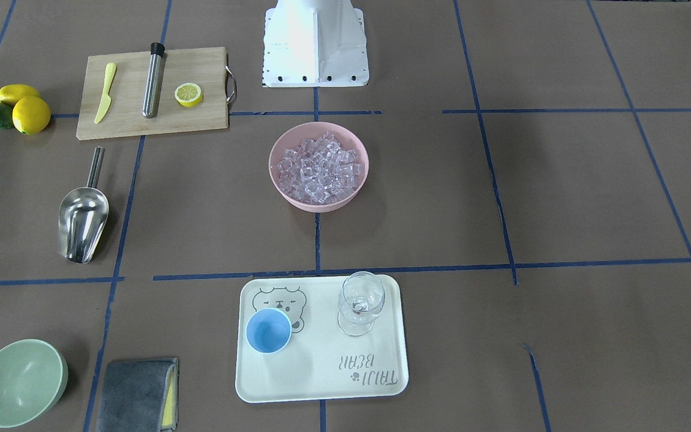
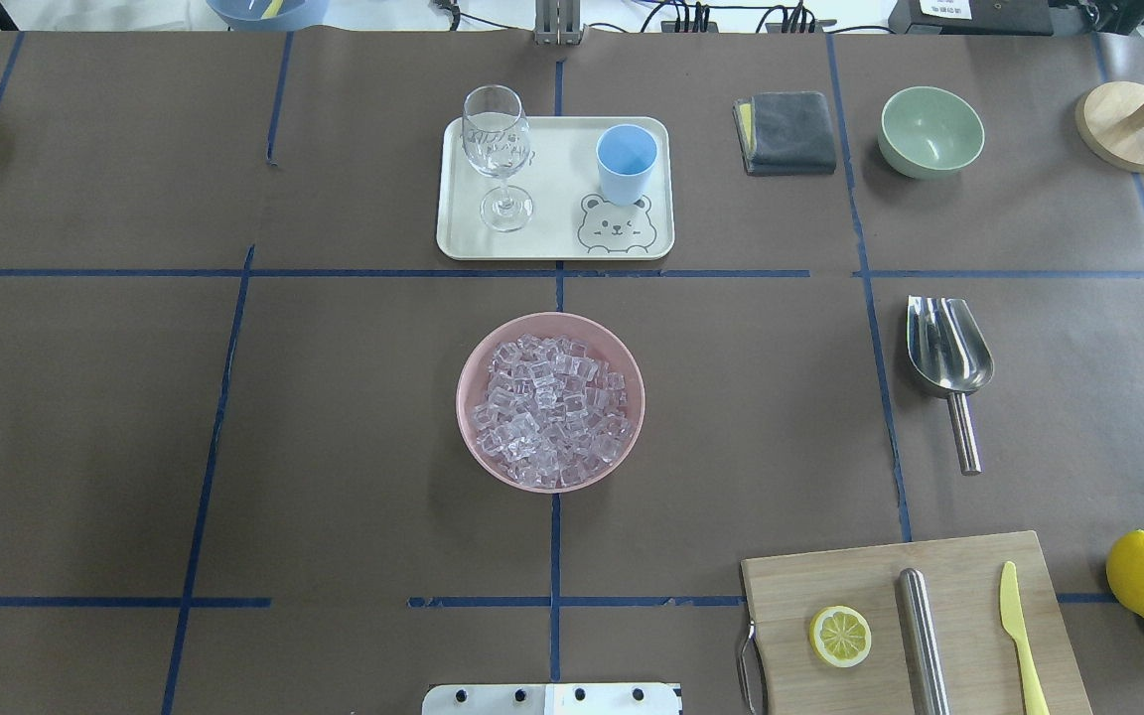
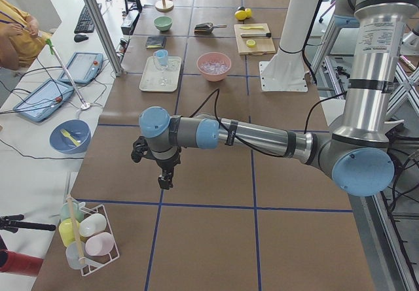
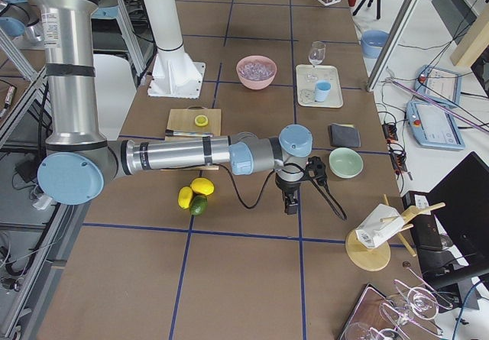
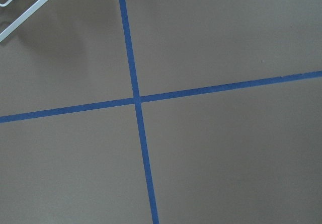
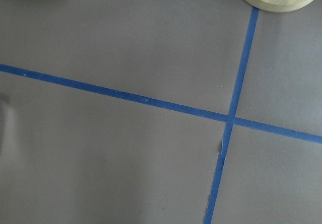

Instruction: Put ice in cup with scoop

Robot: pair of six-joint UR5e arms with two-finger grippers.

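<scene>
Cream tray (image 1: 297, 378) holds the cup (image 1: 268, 330); ice (image 1: 319, 168) fills the pink bowl (image 1: 321, 207); the scoop (image 1: 83, 219) lies apart. For the left pincer (image 3: 165, 180) and right pincer (image 4: 291, 205), I cannot tell if spread.

Glass (image 2: 500, 149) on tray (image 2: 562, 214), grn bowl (image 2: 930, 129)

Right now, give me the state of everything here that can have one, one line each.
ice: piled in the pink bowl.
cup: upright on the tray, empty.
scoop: lying on the table, empty, unheld.
glass: upright on the tray.
green bowl: upright, empty.
lemon half: cut face up on the cutting board.
left gripper: over bare table; open or shut unclear.
right gripper: over bare table; open or shut unclear.
</scene>
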